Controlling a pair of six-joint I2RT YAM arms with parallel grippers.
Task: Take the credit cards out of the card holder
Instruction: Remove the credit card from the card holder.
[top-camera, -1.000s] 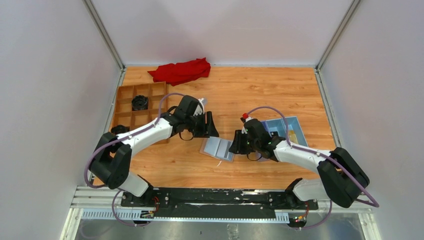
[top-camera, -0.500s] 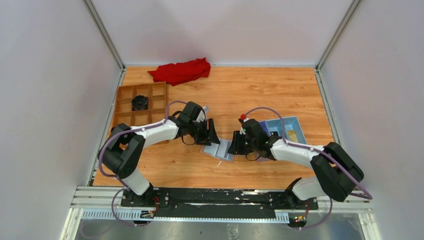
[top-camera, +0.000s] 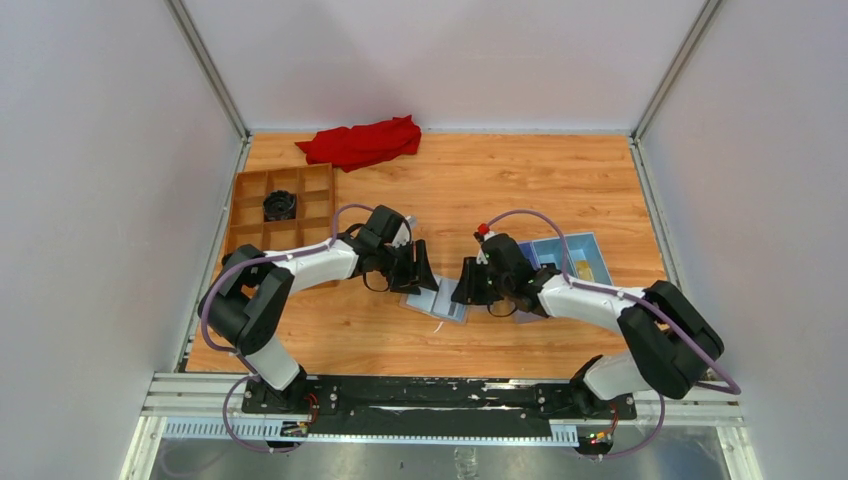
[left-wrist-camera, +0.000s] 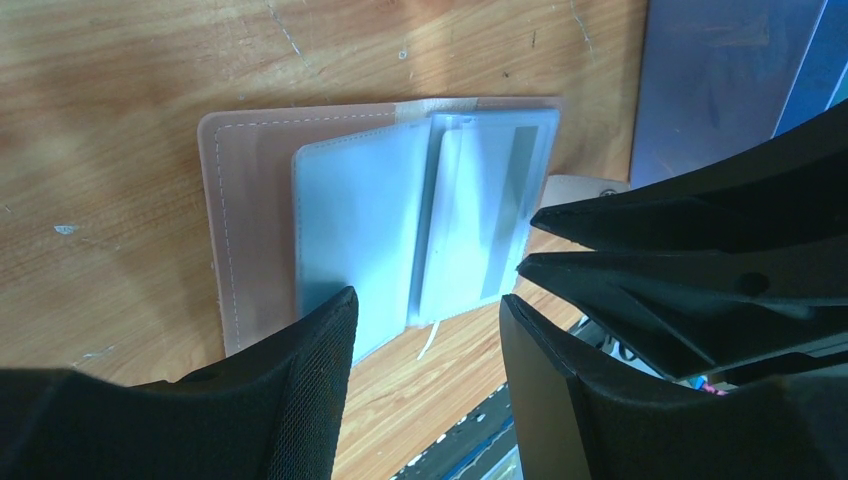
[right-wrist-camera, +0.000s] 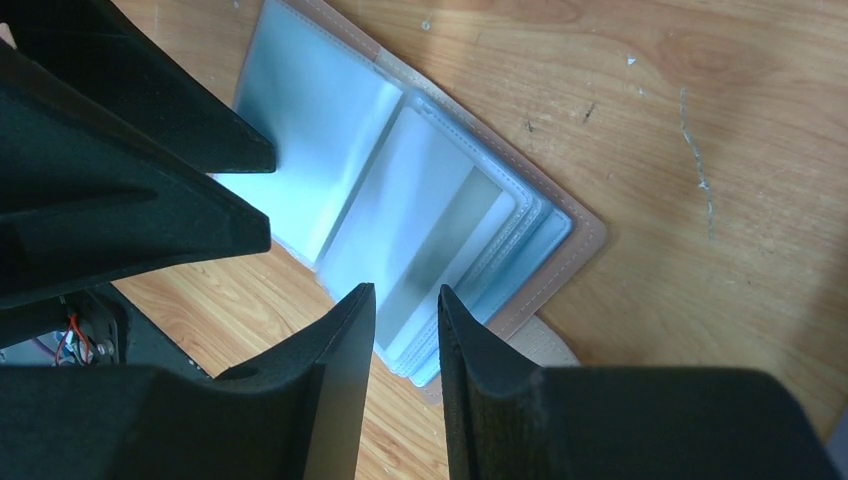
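Card holder (left-wrist-camera: 360, 230) open flat, long axis left-right | left gripper (left-wrist-camera: 428, 300) agape, empty | right gripper (right-wrist-camera: 405, 292) narrowly parted, empty

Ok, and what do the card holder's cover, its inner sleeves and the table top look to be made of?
The card holder cover: probably leather or an imitation, tan-pink, matte, with a stitched seam along its edge. The inner sleeves: soft clear plastic, glossy, catching pale blue glare. The table top: wood or wood-look laminate, with visible grain and scratches.
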